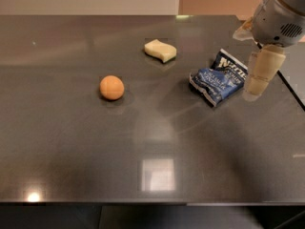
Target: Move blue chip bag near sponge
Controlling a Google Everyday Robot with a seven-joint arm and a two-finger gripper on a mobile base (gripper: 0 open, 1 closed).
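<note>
The blue chip bag (220,77) lies crinkled on the dark table, right of centre, with its black-and-white top edge pointing to the far right. The pale-yellow sponge (160,50) lies farther back and to the left of the bag, a clear gap between them. My gripper (253,90) hangs down from the grey arm at the right, just beside the bag's right edge and well above the table. It holds nothing that I can see.
An orange ball (112,88) sits left of centre on the table (71,142). The table's right edge (290,87) runs just past the gripper. A bright light patch reflects near the front middle.
</note>
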